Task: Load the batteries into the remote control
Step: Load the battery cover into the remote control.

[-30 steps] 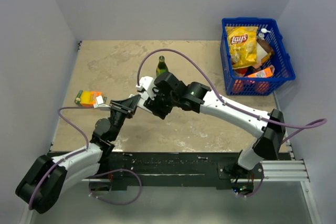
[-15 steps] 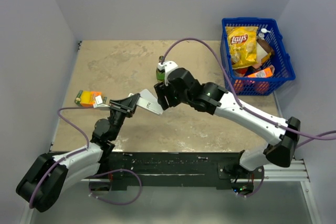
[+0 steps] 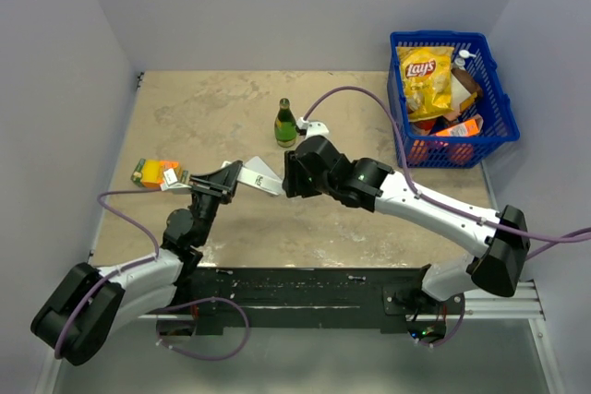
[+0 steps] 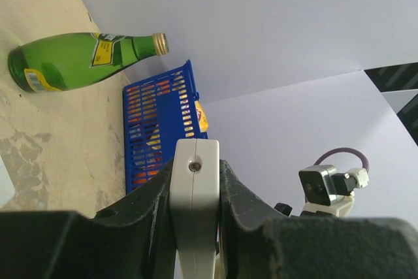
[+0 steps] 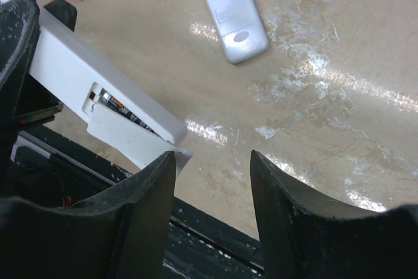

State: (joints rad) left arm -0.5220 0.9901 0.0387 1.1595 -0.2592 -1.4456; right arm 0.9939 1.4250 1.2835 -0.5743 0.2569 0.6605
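Over the desk (image 3: 185, 108), the left fingers (image 3: 228, 180) clamp the white remote control (image 3: 261, 175) aloft, near-left of centre, its open bay facing the right arm. The right fingers (image 3: 288, 180) are spread wide and empty, just right of its tip. One battery (image 5: 116, 104) sits in the bay; a second I can't confirm. Best play, I'd say: hold the remote steady and press in squarely.

A green glass bottle (image 3: 285, 124) with a gold cap stands upright mid-bench (image 3: 203, 108). A blue mesh basket (image 3: 499, 99) sits at the far right corner, holding a yellow Lay's chip bag (image 3: 424, 80) and an orange carton (image 3: 466, 126) among other packages. An orange-and-green box (image 3: 157, 173) lies flat near the left edge, well apart from the bottle.
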